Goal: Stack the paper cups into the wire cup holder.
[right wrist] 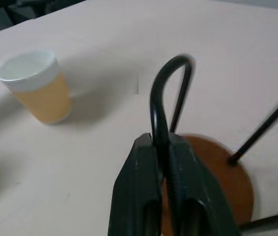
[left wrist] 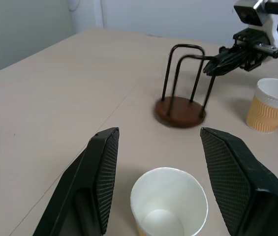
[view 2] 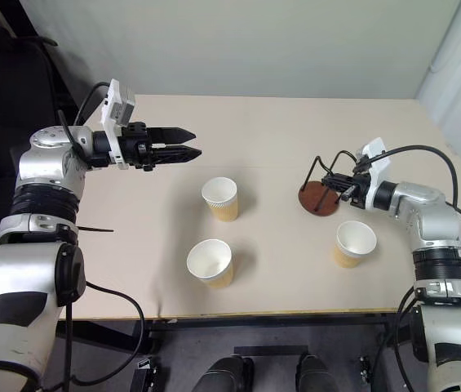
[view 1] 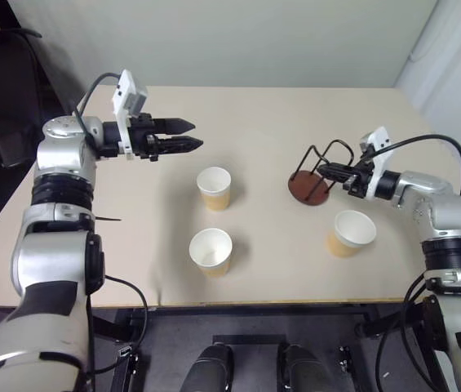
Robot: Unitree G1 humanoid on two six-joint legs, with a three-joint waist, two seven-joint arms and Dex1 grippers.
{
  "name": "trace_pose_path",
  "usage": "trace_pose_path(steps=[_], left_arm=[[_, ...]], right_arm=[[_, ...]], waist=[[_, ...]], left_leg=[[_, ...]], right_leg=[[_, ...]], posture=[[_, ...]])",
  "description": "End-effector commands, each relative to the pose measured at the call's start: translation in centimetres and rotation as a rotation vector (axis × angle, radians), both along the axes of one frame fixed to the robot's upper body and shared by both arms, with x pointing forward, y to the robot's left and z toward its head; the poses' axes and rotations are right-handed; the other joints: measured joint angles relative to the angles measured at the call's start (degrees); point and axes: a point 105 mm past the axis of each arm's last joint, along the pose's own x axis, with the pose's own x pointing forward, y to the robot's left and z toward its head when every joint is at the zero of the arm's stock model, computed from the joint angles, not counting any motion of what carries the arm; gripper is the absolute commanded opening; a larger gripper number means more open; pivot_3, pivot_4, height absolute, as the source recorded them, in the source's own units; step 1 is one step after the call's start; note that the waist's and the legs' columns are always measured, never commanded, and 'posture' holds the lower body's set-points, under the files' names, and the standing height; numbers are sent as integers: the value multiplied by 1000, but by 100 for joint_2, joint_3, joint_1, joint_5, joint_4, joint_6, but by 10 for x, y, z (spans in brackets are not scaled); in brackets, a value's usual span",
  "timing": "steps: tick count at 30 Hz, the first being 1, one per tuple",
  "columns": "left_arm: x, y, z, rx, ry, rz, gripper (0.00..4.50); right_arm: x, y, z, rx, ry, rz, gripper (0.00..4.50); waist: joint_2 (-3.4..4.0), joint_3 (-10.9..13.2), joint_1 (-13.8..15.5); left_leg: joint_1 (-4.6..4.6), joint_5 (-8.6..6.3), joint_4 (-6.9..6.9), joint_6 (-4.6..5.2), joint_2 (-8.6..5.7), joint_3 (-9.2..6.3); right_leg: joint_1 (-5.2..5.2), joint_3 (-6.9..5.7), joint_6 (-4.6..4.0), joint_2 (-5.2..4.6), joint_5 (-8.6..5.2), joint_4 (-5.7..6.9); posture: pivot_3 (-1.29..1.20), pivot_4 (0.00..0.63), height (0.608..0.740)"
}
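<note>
Three tan paper cups stand upright on the table: one in the middle [view 1: 214,188], one nearer the front edge [view 1: 210,251], one at the right [view 1: 351,232]. The wire cup holder [view 1: 310,189], a reddish-brown disc with black wire loops, stands upright behind the right cup with nothing in it. My right gripper [right wrist: 162,142] is shut on one wire loop [right wrist: 158,93] near its top. My left gripper [view 1: 191,135] hangs open above the table, left of and behind the middle cup [left wrist: 168,206]; nothing is between its fingers [left wrist: 104,167].
The beige table [view 1: 254,114] ends at a front edge just before the nearest cup. A pale wall rises behind it. Something dark stands off the table's left side [view 1: 2,147]. A black cable [view 1: 438,143] arcs over my right forearm.
</note>
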Motion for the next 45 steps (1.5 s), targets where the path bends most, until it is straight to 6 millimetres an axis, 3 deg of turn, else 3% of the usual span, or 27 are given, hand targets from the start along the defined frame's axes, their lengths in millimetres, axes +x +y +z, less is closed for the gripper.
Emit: trace_pose_path(steps=[1, 14, 27, 45], left_arm=[[-2, 0, 19, 4, -66, -3, 2812], [-1, -1, 21, 6, -69, -6, 2812], [-3, 0, 20, 10, -63, -11, 2812], [-57, 13, -25, 394, 56, -273, 2812]], right_arm=[[-8, 11, 15, -17, -36, 72, 56], [-40, 57, 20, -54, -39, 273, 56], [-43, 65, 7, -101, -23, 314, 56], [-42, 72, 2, -116, -14, 358, 56]], waist=[[1, 0, -3], [0, 0, -1], [0, 0, -3], [-1, -1, -9]], left_leg=[[0, 0, 0, 0, 0, 0], [-4, 0, 0, 0, -1, 0], [-3, 3, 2, 1, -1, 1], [-2, 2, 2, -1, 2, -1]], right_leg=[[-2, 1, 0, 0, 0, 1], [-4, 0, -2, 0, -1, -1], [-4, 0, -2, 1, -1, 1], [-7, 0, -12, 3, -7, 10]], posture=[[0, 150, 740], [0, 150, 740], [0, 150, 740], [0, 150, 740]])
